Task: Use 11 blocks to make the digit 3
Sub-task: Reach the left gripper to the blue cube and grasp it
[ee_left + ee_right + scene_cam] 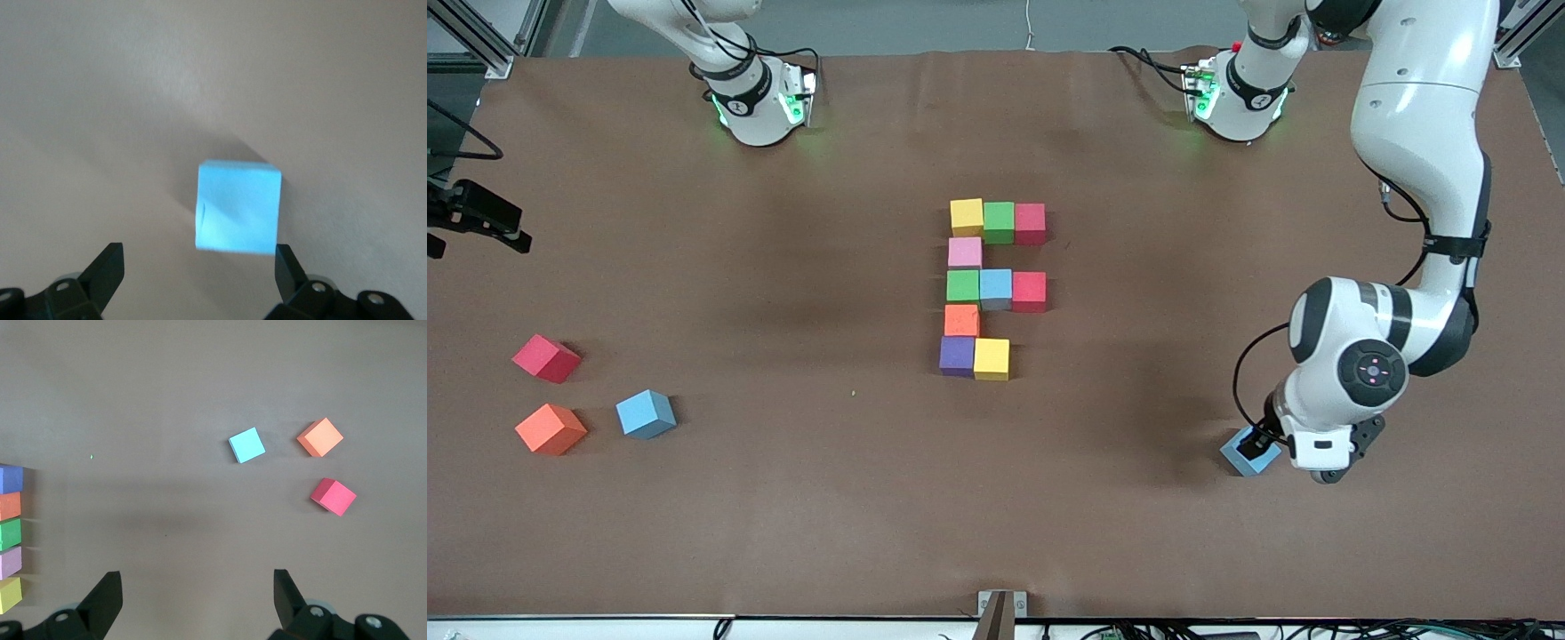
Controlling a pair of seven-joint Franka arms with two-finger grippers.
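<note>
ten blocks (996, 286) of the digit sat mid-counter (783, 498), one bar end unfilled. the left tool (199, 261), open, hung over a loose blue block (1247, 453) near the left arm's end. the right tool (197, 585) waited open.

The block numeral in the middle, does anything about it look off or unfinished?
The numeral is unfinished: its bar nearest the front camera has only purple and yellow, with the end spot bare. The placed cubes sit square; nothing looks damaged.

Brown table (800, 498) carries clustered blocks (996, 289) and four loose cubes (645, 414)
</note>
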